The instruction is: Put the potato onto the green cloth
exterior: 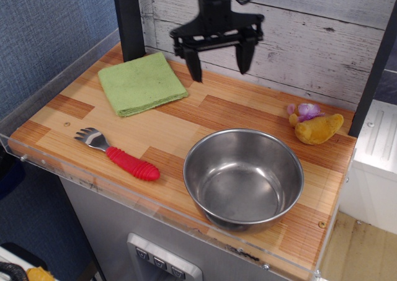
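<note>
The potato (317, 128) is a small mustard-yellow soft toy with a purple-pink tuft, lying at the far right of the wooden counter next to the back wall. The green cloth (140, 82) is a folded light green square at the back left. My gripper (219, 65) is black, open and empty, hanging above the back middle of the counter, between the cloth and the potato. Its two fingers (194, 69) point down and stand wide apart. It touches neither thing.
A steel bowl (243, 177) stands empty at the front right. A fork with a red handle (118, 155) lies at the front left. A clear rim (93, 183) edges the counter. A black post (128, 20) stands behind the cloth.
</note>
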### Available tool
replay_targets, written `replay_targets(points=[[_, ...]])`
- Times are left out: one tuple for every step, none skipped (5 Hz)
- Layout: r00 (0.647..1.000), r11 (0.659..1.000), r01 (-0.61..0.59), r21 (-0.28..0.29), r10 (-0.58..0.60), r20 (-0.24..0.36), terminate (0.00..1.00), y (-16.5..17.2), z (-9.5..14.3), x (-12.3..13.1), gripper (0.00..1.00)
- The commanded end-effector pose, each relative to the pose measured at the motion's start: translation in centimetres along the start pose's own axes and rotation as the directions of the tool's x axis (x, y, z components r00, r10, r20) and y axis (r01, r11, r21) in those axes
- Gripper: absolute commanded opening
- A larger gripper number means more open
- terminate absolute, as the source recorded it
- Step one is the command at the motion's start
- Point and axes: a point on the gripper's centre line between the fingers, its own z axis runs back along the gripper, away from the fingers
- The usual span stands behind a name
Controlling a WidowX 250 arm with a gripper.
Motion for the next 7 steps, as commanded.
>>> replay_targets(points=[[0.987,0.982,0.16,-0.1,-0.157,0.04,0.0,-3.7,-0.7,-2.3,1.0],[0.974,0.96,0.224,-0.169,-0.224,0.019,0.0,-5.1,-0.7,-4.3,1.0],[0.973,0.956,0.227,-0.186,-0.231,-0.002,0.0,-5.8,-0.9,-5.7,1.0],[0.969,0.95,0.237,-0.203,-0.246,-0.022,0.0,-6.5,-1.3,-7.0,1.0],[0.976,0.952,0.203,-0.231,-0.217,-0.035,0.0,-7.1,-1.9,-7.8,1.0],[0.98,0.953,0.182,-0.241,-0.197,-0.038,0.0,-7.7,-2.7,-7.9,1.0],[0.983,0.958,0.17,-0.229,-0.183,-0.035,0.0,-8.0,-3.8,-7.6,1.0]])
